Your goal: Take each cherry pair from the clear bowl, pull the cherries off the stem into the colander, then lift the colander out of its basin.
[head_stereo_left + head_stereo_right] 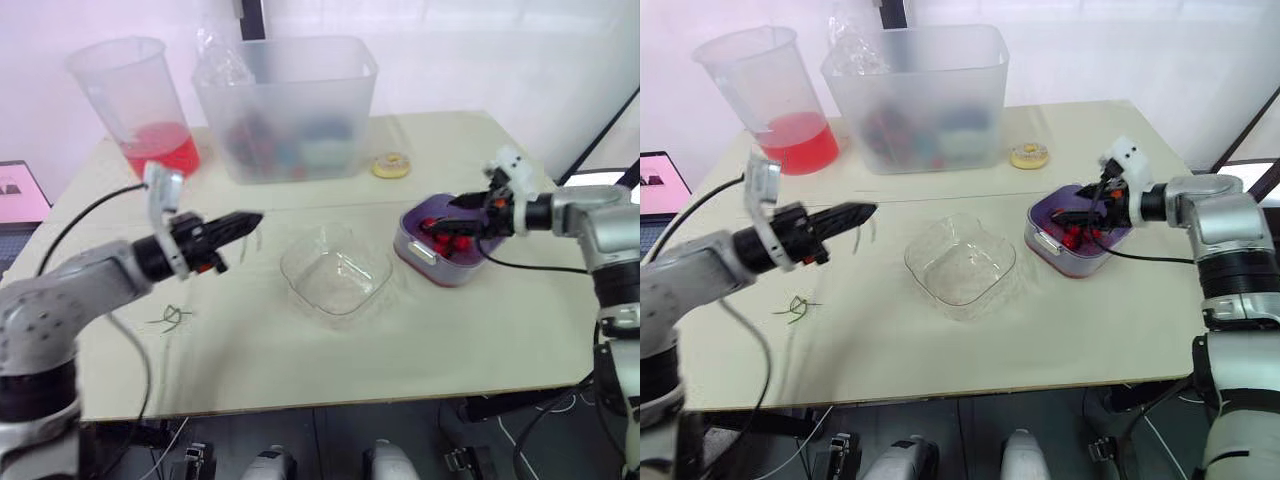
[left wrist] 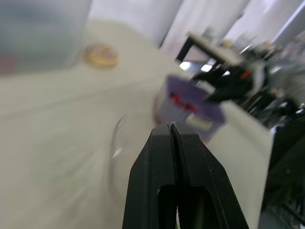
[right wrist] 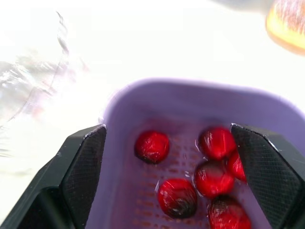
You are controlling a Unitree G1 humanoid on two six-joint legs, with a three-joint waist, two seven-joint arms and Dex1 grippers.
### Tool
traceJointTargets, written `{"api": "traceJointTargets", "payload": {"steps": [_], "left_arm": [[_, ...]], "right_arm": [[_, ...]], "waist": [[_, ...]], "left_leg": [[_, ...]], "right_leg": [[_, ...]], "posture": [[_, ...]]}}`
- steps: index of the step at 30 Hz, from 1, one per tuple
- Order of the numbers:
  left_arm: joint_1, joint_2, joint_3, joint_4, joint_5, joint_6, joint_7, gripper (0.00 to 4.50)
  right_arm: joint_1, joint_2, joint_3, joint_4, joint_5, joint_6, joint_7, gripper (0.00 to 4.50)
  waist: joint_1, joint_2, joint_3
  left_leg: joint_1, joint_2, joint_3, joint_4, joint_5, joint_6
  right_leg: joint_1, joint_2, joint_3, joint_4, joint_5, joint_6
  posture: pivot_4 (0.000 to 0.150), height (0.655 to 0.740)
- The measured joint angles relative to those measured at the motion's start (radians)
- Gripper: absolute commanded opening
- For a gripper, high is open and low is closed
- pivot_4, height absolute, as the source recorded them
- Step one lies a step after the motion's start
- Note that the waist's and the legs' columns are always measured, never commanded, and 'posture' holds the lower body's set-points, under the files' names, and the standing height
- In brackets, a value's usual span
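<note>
The clear bowl sits empty at the table's middle. To its right stands the purple colander in its pale basin, with several red cherries inside. My right gripper hovers low over the colander, fingers spread wide, open with nothing between them. Left of the bowl and above the table, my left gripper points toward it. Its fingertips are pressed together, and a thin stem seems to dangle from them.
Loose green stems lie on the table at the front left. At the back stand a large translucent bin and a pitcher of red liquid. A yellow ring lies behind the colander. A laptop sits at the far left.
</note>
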Motion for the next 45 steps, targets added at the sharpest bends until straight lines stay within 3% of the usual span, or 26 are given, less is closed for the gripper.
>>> {"api": "traceJointTargets", "payload": {"steps": [6, 10, 16, 22, 28, 33, 39, 45], "left_arm": [[0.23, 0.153, 0.054, 0.091, 0.138, -0.009, -0.122, 0.0], [0.326, 0.221, 0.001, 0.147, 0.318, -0.097, -0.225, 1.34], [0.375, 0.236, -0.079, 0.248, 0.511, -0.256, -0.398, 4.46], [0.277, 0.237, -0.034, 0.266, 0.526, -0.271, -0.444, 4.46], [0.138, 0.242, -0.024, 0.157, 0.495, -0.27, -0.517, 4.46], [0.042, 0.244, -0.038, 0.002, 0.416, -0.259, -0.571, 4.46], [0.08, 0.245, -0.041, -0.159, 0.322, -0.223, -0.613, 4.46], [0.101, 0.216, -0.039, -0.245, 0.31, -0.251, -0.562, 4.46]], "right_arm": [[0.164, -0.096, -0.154, -0.259, 0.186, 0.152, 0.125, 4.46], [0.273, -0.134, -0.248, -0.374, 0.261, 0.206, 0.128, 4.5], [0.469, -0.155, -0.347, -0.516, 0.298, 0.238, 0.073, 4.5], [0.526, -0.172, -0.421, -0.582, 0.338, 0.279, 0.022, 4.5], [0.56, -0.239, -0.415, -0.622, 0.31, 0.318, -0.072, 4.5], [0.433, -0.24, -0.236, -0.715, 0.244, 0.352, -0.195, 4.5], [0.134, -0.232, 0.035, -0.667, 0.182, 0.539, -0.238, 4.5], [-0.019, -0.091, 0.244, -0.551, 0.104, 0.699, -0.297, 4.5]], "waist": [[0.006, 0.001, 0.0], [0.008, 0.001, 0.0], [0.023, 0.001, 0.0], [0.034, 0.001, 0.0], [0.03, 0.001, 0.0], [0.018, 0.001, 0.0], [0.017, 0.002, 0.0], [0.027, 0.001, 0.001]], "left_leg": [[0.0, 0.0, 0.0, -0.001, 0.0, 0.0], [0.0, 0.0, 0.0, -0.002, 0.0, 0.0], [0.0, 0.001, 0.002, -0.002, 0.0, 0.0], [0.0, 0.0, 0.001, -0.001, 0.0, 0.0], [0.0, 0.001, 0.002, -0.001, 0.0, 0.001], [0.0, 0.001, 0.003, -0.002, 0.0, 0.001], [0.0, 0.001, 0.002, -0.002, 0.0, 0.001], [0.0, 0.001, 0.002, -0.002, 0.0, 0.001]], "right_leg": [[0.001, 0.0, 0.0, -0.001, 0.0, 0.0], [0.001, -0.001, 0.0, -0.001, 0.0, 0.0], [0.001, -0.001, 0.0, -0.002, 0.0, 0.0], [0.002, -0.001, 0.0, -0.001, 0.0, 0.0], [0.002, -0.001, 0.0, -0.001, 0.0, 0.0], [0.0, -0.001, 0.0, -0.001, 0.0, 0.0], [0.0, 0.0, 0.0, -0.002, 0.0, 0.0], [0.001, -0.001, 0.0, -0.002, 0.0, 0.0]], "posture": [[0.15, 0.74], [0.15, 0.74], [0.15, 0.74], [0.15, 0.74], [0.15, 0.74], [0.15, 0.74], [0.15, 0.74], [0.15, 0.74]]}}
